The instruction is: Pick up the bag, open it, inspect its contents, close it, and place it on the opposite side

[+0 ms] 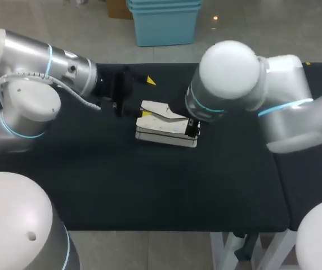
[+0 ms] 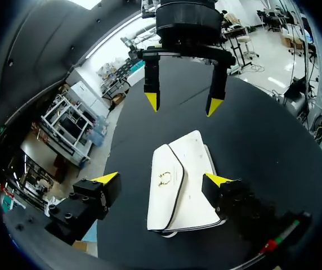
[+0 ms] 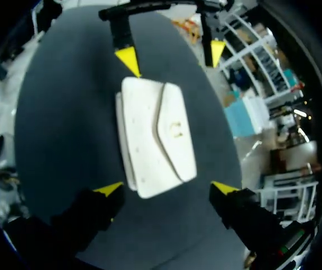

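On the table [image 1: 93, 185], the white bag [image 2: 188, 169] lies below the left gripper [image 2: 162, 180] and the right gripper [image 3: 166, 188], both with jaws apart.

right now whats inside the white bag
Nothing inside shows. The white bag lies flat on the black table with its flap folded down over the front, ring clasp on it, so the contents are covered.
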Controlling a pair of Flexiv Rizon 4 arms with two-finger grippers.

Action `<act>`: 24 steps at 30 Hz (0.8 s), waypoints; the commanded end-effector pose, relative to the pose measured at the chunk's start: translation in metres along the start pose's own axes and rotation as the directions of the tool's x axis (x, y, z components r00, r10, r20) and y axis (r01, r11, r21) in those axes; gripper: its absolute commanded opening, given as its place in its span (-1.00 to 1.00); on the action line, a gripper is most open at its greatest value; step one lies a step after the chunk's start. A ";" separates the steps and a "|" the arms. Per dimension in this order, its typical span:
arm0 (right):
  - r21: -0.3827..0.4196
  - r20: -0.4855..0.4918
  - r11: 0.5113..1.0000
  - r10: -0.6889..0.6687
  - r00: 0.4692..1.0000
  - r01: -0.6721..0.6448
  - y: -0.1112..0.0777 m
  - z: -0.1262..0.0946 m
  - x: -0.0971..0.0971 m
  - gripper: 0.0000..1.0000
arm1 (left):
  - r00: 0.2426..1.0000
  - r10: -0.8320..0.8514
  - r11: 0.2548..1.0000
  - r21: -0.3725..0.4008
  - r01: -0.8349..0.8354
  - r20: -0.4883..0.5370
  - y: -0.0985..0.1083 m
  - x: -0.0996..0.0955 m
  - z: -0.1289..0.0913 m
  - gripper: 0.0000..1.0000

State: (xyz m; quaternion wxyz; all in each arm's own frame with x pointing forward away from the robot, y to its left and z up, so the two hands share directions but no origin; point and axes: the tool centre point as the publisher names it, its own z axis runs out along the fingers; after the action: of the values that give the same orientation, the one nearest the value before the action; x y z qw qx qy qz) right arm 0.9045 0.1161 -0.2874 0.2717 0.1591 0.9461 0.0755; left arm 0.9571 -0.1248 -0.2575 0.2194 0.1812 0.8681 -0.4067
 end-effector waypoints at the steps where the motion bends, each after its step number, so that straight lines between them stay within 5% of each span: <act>1: -0.086 -0.369 0.995 0.006 0.929 -0.041 -0.002 -0.012 -0.010 1.00 | 0.992 -0.043 0.999 -0.011 0.042 -0.118 0.005 -0.005 -0.011 1.00; 17: -0.086 -0.369 0.995 0.006 0.929 -0.041 -0.002 -0.012 -0.010 1.00 | 0.992 -0.043 0.999 -0.011 0.042 -0.118 0.005 -0.005 -0.011 1.00; 20: 0.000 -0.380 0.981 0.182 0.907 -0.196 0.008 -0.010 -0.024 1.00 | 0.947 -0.316 0.947 -0.089 0.310 -0.059 -0.014 -0.021 -0.016 1.00; 24: 0.111 -0.479 0.910 0.401 0.781 -0.399 0.004 -0.015 -0.033 1.00 | 0.759 -0.649 0.744 -0.168 0.647 0.049 -0.027 -0.037 -0.032 1.00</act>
State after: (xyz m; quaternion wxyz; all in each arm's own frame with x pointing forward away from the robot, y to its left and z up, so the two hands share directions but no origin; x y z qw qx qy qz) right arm 0.9151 0.1070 -0.2657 0.0795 0.2324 0.9546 0.1687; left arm 0.9726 -0.1229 -0.2200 0.1438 0.0921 0.8930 -0.4164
